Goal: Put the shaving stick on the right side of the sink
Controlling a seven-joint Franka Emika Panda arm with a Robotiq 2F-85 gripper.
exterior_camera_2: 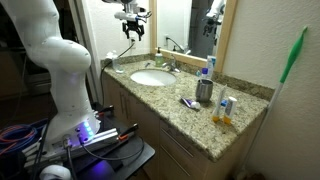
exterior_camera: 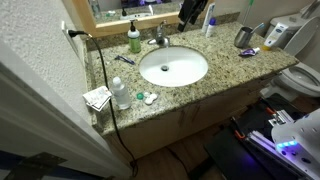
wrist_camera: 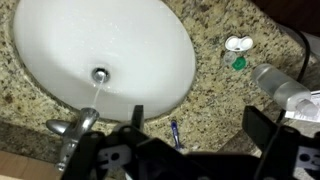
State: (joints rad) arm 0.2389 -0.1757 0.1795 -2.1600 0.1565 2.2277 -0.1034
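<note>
The shaving stick [wrist_camera: 175, 133] is a slim blue and white razor. It lies on the speckled granite beside the sink [wrist_camera: 60, 45], between the faucet [wrist_camera: 72, 135] and the countertop's cluttered end. In an exterior view the shaving stick [exterior_camera: 124, 59] lies left of the sink [exterior_camera: 173, 80], near the green soap bottle [exterior_camera: 134, 40]. My gripper [wrist_camera: 197, 125] is open and empty. It hangs well above the counter, with the razor showing between its fingers. In an exterior view the gripper [exterior_camera_2: 132, 25] is high over the counter's far end.
A clear bottle [exterior_camera: 120, 93], small caps [exterior_camera: 146, 97] and a folded paper [exterior_camera: 97, 97] sit left of the sink, where a black cable [exterior_camera: 101, 75] hangs. On the right are a metal cup [exterior_camera: 243, 37], a purple-blue object [exterior_camera: 249, 52] and a white bottle [exterior_camera: 209, 25].
</note>
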